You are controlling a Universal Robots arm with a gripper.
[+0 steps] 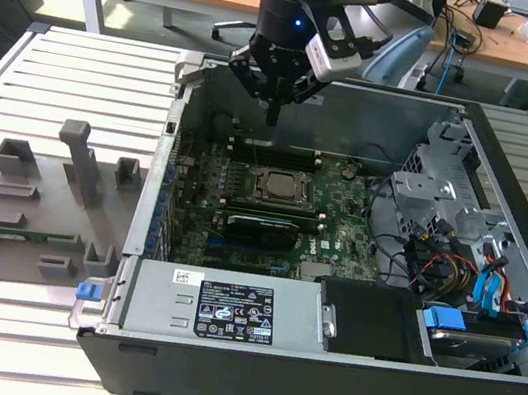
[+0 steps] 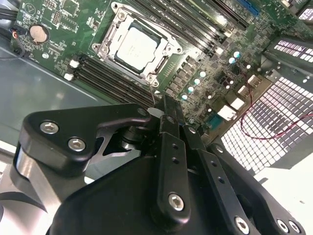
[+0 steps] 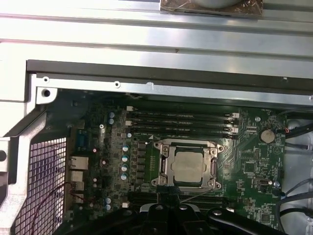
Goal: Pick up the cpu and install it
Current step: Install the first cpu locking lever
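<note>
The cpu (image 1: 277, 188) lies flat in its socket frame on the green motherboard (image 1: 341, 221) inside the open computer case (image 1: 315, 378). Its pale silvery top faces up in both wrist views (image 2: 138, 47) (image 3: 189, 167). My gripper (image 1: 273, 116) hangs in front of the case's back wall, higher than the board and a little behind the socket. Its black fingers (image 2: 171, 117) are pressed together with nothing between them. In the first wrist view the fingertips (image 3: 168, 199) sit just short of the socket's edge.
A long black card (image 1: 259, 227) lies in front of the socket, and a power supply (image 1: 225, 308) fills the case's front. Drive cage and cables (image 1: 456, 260) crowd the exterior view's right. A grey fixture plate (image 1: 29, 209) rests on the slatted table (image 1: 62, 72) at the left.
</note>
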